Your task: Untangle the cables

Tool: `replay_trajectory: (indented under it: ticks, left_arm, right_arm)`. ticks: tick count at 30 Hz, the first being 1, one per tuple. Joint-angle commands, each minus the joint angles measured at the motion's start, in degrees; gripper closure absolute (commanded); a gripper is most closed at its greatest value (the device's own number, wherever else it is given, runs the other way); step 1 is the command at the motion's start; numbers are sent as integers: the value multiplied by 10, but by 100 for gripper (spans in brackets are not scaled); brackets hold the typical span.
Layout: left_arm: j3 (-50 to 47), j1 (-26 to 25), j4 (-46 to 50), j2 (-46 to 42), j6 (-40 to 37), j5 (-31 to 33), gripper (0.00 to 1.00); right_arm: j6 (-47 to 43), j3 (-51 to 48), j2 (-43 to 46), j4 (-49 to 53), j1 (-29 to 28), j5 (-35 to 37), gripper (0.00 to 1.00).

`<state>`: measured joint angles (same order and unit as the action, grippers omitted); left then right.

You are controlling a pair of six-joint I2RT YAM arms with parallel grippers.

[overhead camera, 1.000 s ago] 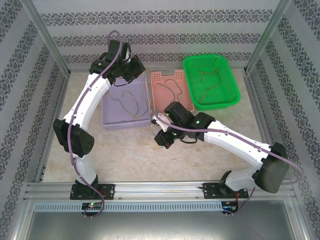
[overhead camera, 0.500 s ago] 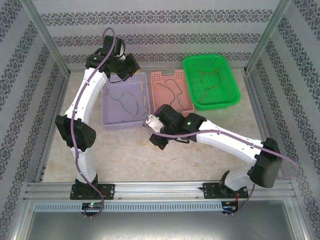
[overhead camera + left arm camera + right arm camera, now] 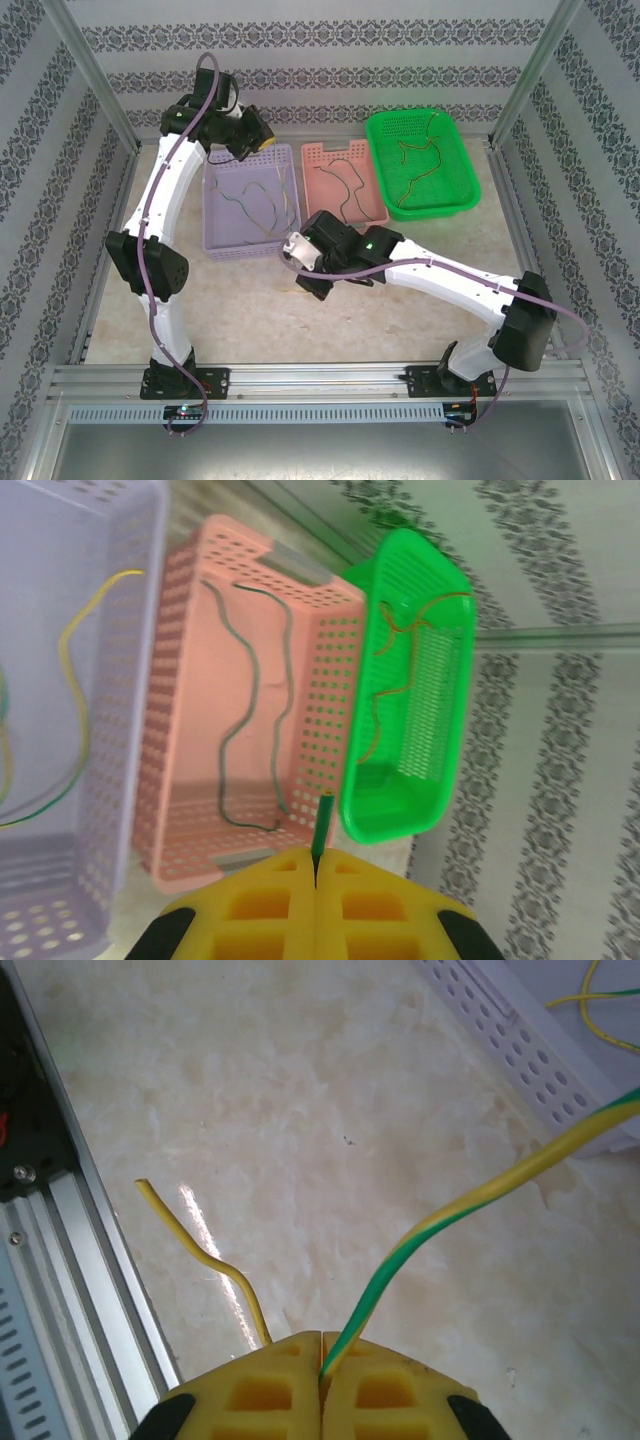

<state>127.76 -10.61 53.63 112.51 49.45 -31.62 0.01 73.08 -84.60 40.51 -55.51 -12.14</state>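
Baskets [image 3: 330,680] hold most cables [image 3: 236,645]. Left claw [image 3: 318,858] and right claw [image 3: 321,1345] pinch the same yellow-green cable [image 3: 440,1222], not yet sorted.

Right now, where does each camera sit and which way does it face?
Top external: above and behind, looking down at the table; left arm and right arm show.
Left wrist: near the far wall, facing the pink basket and green basket past the left end effector.
Right wrist: low over the table; the right end effector pinches a green-yellow cable.
All share the lilac basket.
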Motion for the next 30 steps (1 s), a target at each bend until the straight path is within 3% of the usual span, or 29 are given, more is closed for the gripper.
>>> replay_trajectory:
  ticks: [1,3,11,15,22,24,30]
  left_arm:
    - [16,0,-171,-26,-14,-21,100]
    - [-8,-16,-181,-45,-20,-47,100]
    - [1,-36,-144,-64,-34,-87,100]
    - [13,-41,-150,-60,-18,-96,100]
    - [49,-55,-136,-38,-15,-96,100]
    - [50,-59,-135,-37,-16,-92,100]
    - [50,-65,-134,-31,-18,-85,100]
  right_arm:
    - [34,-17,45,64,20,-79,75]
    - [60,-16,78,36,49,-70,64]
    - [160,-26,194,-79,185,-45,41]
    - [189,-2,175,-126,245,-48,32]
    - [159,100,70,-135,243,-60,26]
    - [162,110,55,-142,232,-52,20]
    - [189,92,50,-176,216,-43,22]
